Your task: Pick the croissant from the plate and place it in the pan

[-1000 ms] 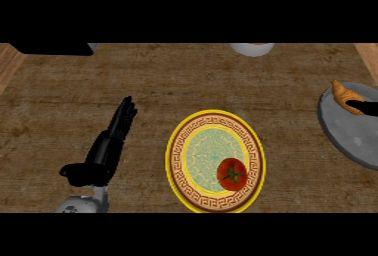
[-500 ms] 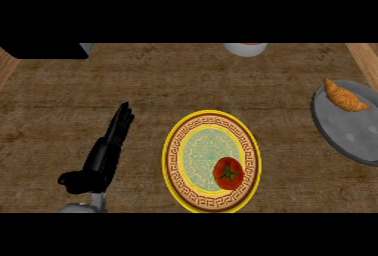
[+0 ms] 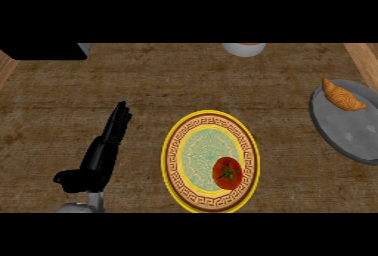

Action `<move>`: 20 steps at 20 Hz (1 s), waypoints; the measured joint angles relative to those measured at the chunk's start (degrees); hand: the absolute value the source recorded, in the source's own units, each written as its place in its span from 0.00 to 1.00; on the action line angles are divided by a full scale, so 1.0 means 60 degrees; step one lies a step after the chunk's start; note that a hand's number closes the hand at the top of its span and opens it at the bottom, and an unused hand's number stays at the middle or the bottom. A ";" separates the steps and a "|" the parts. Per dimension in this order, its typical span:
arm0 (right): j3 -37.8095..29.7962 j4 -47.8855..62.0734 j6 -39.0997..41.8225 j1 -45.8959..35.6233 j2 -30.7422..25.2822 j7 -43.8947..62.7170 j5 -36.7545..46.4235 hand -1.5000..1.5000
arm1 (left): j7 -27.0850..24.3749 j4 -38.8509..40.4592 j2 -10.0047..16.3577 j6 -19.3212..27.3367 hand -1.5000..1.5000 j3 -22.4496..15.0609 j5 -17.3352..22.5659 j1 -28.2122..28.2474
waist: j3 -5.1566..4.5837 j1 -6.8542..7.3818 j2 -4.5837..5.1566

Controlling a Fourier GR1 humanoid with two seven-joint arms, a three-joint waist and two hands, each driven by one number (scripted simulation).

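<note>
A steep downward look at a brown wood-grain counter (image 3: 184, 80). At the lower left, the robot's left hand (image 3: 101, 150) lies over the counter with its black fingers straight and together, pointing up and slightly right. It is open and has hold of nothing. The right hand does not show.

In the middle sits a round plate (image 3: 171, 150) with a yellow rim and a brown key-pattern band. On its lower right part lies a red tomato (image 3: 227, 173) with a green stalk.

The croissant (image 3: 343, 95), golden-brown and crescent-shaped, is not on this plate. It lies well apart at the far right, in the upper part of a grey dish (image 3: 347, 135) that the right edge cuts off. Whether this dish is the pan cannot be told; no handle shows.

A white cup (image 3: 244, 49) peeks in at the top edge.

The croissant is probably light, soft inside and flaky outside, so it would crush or shed crust if squeezed. Its thin tips look likely to break. The thick middle seems the best place to hold it, with fingers on one flank and the thumb on the other.
</note>
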 measured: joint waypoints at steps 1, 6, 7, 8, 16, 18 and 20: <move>0.0061 -0.0076 -0.0041 0.0170 0.0029 -0.0094 -0.0014 0.00 | 0.0006 0.0044 0.0050 -0.0061 0.50 0.0096 0.0055 -0.0051 | -0.0002 -0.0003 -0.0001; 0.0285 -0.0623 0.0040 0.0654 -0.0047 -0.0016 -0.0303 0.00 | 0.0042 -0.0028 -0.0069 -0.0015 0.50 0.0019 -0.0090 0.0028 | -0.0007 -0.0020 -0.0016; 0.0327 -0.0645 0.0035 0.0801 -0.0073 -0.0120 -0.0319 0.00 | -0.0042 0.0052 -0.0089 -0.0034 0.50 0.0042 -0.0076 0.0043 | -0.0008 -0.0018 -0.0014; 0.0395 -0.0798 -0.0021 0.0942 0.0054 -0.0158 -0.0356 0.00 | -0.0064 -0.0043 -0.0111 -0.0002 0.50 0.0015 -0.0113 0.0127 | -0.0012 -0.0026 -0.0020; 0.0862 -0.1793 -0.0302 0.1670 0.0398 -0.0090 -0.0717 0.00 | 0.0072 -0.0002 -0.0169 -0.0103 0.50 0.0110 -0.0158 -0.0018 | -0.0013 -0.0039 -0.0024; 0.0913 -0.1901 -0.0324 0.1854 0.0365 -0.0123 -0.0817 0.00 | 0.0180 -0.0114 -0.0240 -0.0009 0.50 0.0066 -0.0263 -0.0024 | -0.0010 -0.0036 -0.0023; 0.0978 -0.2024 -0.0348 0.1943 0.0326 -0.0088 -0.0915 0.00 | 0.0156 -0.0129 -0.0183 -0.0131 0.50 0.0145 -0.0201 0.0036 | -0.0011 -0.0032 -0.0023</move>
